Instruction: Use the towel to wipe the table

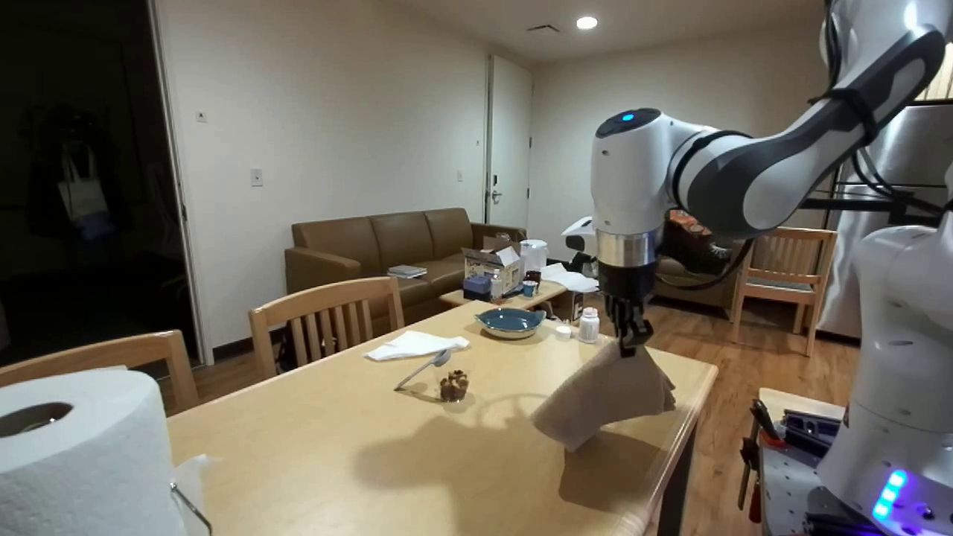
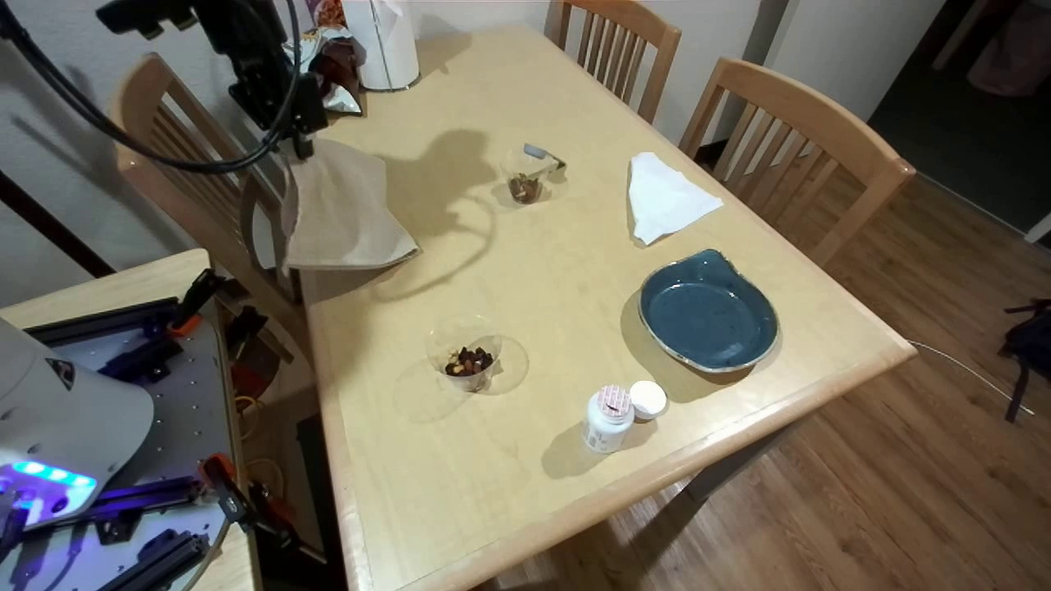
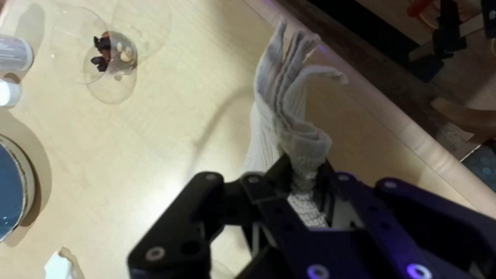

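Note:
The towel (image 1: 607,398), a pale grey-beige cloth, hangs in loose folds from my gripper (image 1: 631,342) over the near side of the table (image 1: 335,439). Both exterior views show it, also as a draped towel (image 2: 345,213) by the long edge of the light wood table (image 2: 550,279). In the wrist view the gripper (image 3: 305,168) is shut on a bunched part of the towel (image 3: 306,145), pinched between its dark fingers. Whether the towel's lowest corner touches the tabletop I cannot tell. A shadow lies just beneath it.
On the table stand a clear cup with nuts (image 2: 468,365), another cup (image 2: 525,189) with a spoon, a blue dish (image 2: 708,316), a white bottle (image 2: 608,423), its lid (image 2: 649,400) and a white paper sheet (image 2: 667,197). A paper roll (image 1: 82,454) stands at the end. Chairs line the sides.

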Tool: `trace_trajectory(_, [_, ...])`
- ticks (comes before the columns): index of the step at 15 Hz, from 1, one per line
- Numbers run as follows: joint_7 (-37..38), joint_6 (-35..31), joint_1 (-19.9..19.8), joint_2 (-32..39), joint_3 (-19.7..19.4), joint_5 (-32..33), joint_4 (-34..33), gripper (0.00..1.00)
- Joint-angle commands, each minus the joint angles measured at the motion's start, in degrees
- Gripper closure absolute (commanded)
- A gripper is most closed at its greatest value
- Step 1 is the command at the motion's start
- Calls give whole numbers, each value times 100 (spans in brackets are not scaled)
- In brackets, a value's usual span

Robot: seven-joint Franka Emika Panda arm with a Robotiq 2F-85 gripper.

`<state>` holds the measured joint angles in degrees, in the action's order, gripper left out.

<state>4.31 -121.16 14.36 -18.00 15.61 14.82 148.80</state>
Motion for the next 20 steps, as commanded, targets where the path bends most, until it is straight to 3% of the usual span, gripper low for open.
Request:
trace_trajectory(1, [-307,436,-20,-30,79,408,-446,95])
trace_trajectory(3, [-508,607,-5,-9,74,587,-633,95])
trace_trajectory(9, [-669,783,111,1410,497,1632,-1843,95])
trace_trajectory(14, [-975,1083,504,2461,621,2755,-2942,95])
trace_trajectory(17, [-1104,1151,712,2775,579,3166,-3265,95])
trace_trajectory(20, [-991,1147,790,2730,545,3302,-3188,95])
